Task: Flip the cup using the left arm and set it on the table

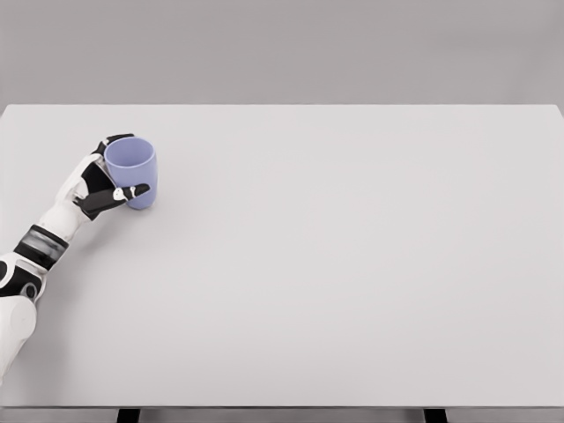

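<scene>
The left hand (pixel 106 181) wraps its fingers around the blue cup (pixel 134 173), which stands mouth-up at the far left of the table (pixel 352 264). The flip appears complete and the cup seems set down; only letting go remains.

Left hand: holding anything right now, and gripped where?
Yes. The left hand grips the blue cup around its side wall, fingers wrapped across the lower body, opening facing up. Whether the cup's base touches the table cannot be told.
</scene>
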`<state>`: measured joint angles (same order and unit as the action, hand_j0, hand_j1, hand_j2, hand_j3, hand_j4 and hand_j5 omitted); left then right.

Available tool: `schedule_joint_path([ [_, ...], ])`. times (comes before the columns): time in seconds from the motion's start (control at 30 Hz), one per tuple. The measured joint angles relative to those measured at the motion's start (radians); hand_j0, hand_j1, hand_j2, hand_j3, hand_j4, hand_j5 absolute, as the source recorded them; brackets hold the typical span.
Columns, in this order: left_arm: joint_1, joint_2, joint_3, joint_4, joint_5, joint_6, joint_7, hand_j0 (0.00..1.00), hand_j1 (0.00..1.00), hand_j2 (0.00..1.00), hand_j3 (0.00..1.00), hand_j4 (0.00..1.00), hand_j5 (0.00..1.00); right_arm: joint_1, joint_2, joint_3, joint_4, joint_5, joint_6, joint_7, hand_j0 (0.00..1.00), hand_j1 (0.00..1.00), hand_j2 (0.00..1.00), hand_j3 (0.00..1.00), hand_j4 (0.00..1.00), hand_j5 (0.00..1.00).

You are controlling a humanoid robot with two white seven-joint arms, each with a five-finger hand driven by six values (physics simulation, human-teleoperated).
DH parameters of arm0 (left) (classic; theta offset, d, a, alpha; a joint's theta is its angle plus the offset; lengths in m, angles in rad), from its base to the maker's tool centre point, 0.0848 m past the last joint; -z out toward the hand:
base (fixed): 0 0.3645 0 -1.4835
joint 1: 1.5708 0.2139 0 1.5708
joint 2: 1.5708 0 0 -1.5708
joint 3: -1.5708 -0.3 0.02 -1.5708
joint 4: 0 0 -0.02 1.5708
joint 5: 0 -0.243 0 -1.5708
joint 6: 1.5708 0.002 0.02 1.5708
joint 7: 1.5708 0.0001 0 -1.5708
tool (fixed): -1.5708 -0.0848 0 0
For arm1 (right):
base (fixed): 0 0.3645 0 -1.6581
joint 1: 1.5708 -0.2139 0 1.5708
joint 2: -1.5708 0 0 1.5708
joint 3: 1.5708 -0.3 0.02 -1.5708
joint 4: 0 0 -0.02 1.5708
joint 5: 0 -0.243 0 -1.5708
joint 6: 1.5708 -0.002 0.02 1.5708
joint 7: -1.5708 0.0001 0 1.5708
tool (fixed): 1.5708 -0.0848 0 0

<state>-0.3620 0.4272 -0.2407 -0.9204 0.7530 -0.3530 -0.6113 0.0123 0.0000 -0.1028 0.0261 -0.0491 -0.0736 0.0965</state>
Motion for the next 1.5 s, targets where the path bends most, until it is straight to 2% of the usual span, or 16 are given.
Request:
schedule_joint_path([
  [0.4, 0.012, 0.001, -0.001, 0.007, -0.011, -0.043, 0.000, 0.43, 0.43, 0.43, 0.43, 0.43, 0.43, 0.000, 0.000, 0.000, 0.000, 0.000, 0.000, 0.000, 1.00, 1.00, 1.00, 1.00, 1.00, 1.00],
  [0.43, 0.012, 0.001, -0.001, 0.007, -0.011, -0.044, 0.000, 0.46, 0.46, 0.46, 0.46, 0.46, 0.46, 0.000, 0.000, 0.000, 0.000, 0.000, 0.000, 0.000, 1.00, 1.00, 1.00, 1.00, 1.00, 1.00],
  [0.47, 0.014, 0.002, -0.001, 0.007, -0.011, -0.045, 0.000, 0.58, 0.58, 0.58, 0.58, 0.58, 0.58, 0.000, 0.000, 0.000, 0.000, 0.000, 0.000, 0.000, 1.00, 1.00, 1.00, 1.00, 1.00, 1.00],
  [0.53, 0.014, 0.002, -0.001, 0.007, -0.017, -0.047, 0.000, 0.67, 0.67, 0.67, 0.67, 0.67, 0.67, 0.000, 0.000, 0.000, 0.000, 0.000, 0.000, 0.000, 1.00, 1.00, 1.00, 1.00, 1.00, 1.00],
  [0.63, 0.014, 0.002, -0.001, 0.007, -0.021, -0.048, 0.000, 0.78, 0.78, 0.78, 0.78, 0.78, 0.78, 0.000, 0.000, 0.000, 0.000, 0.000, 0.000, 0.000, 1.00, 1.00, 1.00, 1.00, 1.00, 1.00],
  [0.83, 0.014, 0.002, -0.001, 0.007, -0.024, -0.051, 0.001, 0.90, 0.90, 0.90, 0.90, 0.90, 0.90, 0.000, 0.000, 0.000, 0.000, 0.000, 0.000, 0.000, 1.00, 1.00, 1.00, 1.00, 1.00, 1.00],
  [1.13, 0.015, 0.002, 0.000, 0.006, -0.022, -0.074, 0.001, 0.99, 0.99, 0.99, 0.99, 0.99, 0.99, 0.000, 0.000, 0.000, 0.000, 0.000, 0.000, 0.000, 1.00, 1.00, 1.00, 1.00, 1.00, 1.00],
  [1.5, 0.015, 0.007, 0.001, 0.000, -0.019, -0.097, 0.001, 1.00, 1.00, 1.00, 1.00, 1.00, 1.00, 0.000, 0.000, 0.000, 0.000, 0.000, 0.000, 0.000, 1.00, 1.00, 1.00, 1.00, 1.00, 1.00],
])
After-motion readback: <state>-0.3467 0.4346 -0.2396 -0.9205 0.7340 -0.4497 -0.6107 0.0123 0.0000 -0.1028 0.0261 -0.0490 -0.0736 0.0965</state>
